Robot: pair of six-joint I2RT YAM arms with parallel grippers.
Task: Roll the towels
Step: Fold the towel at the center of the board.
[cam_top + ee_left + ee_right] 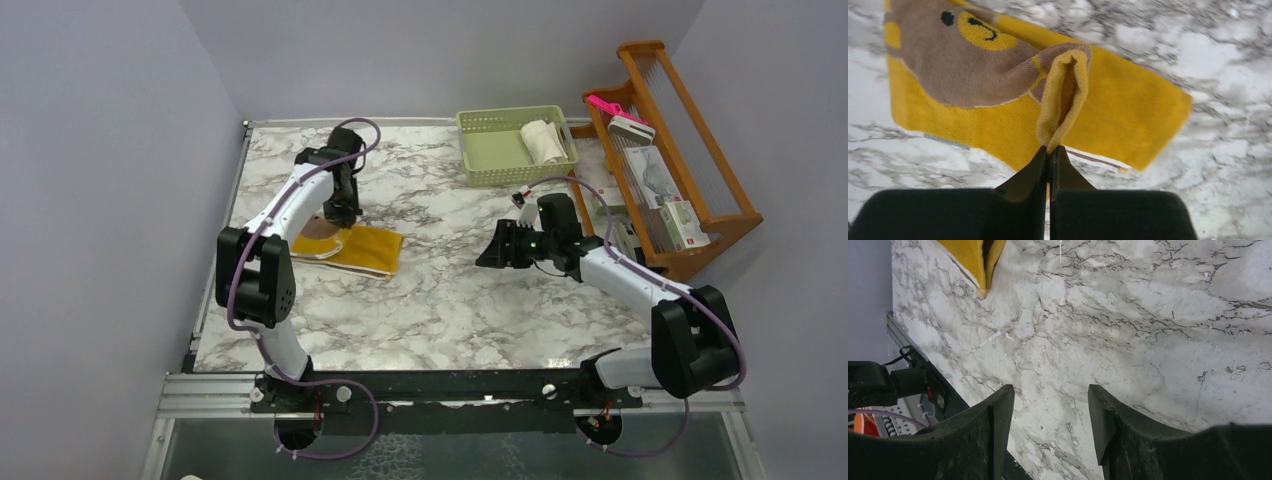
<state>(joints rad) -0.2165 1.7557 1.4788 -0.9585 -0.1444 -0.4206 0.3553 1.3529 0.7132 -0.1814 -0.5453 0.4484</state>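
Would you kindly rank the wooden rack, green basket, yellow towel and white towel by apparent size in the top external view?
1. wooden rack
2. green basket
3. yellow towel, partly hidden by the left arm, so possibly nearer the basket's size
4. white towel, rolled in the basket

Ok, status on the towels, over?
Left gripper jaws shut on yellow towel edge. Right gripper jaws open, empty. White towel in basket. Nothing in the way.

Here: yellow towel (pixel 365 250) spread, white towel (pixel 543 141) rolled.
Bear-printed yellow lies at 9 o'clock, one edge lifted in a narrow fold; white rests in the basket (pixel 492 155) at 1 o'clock.
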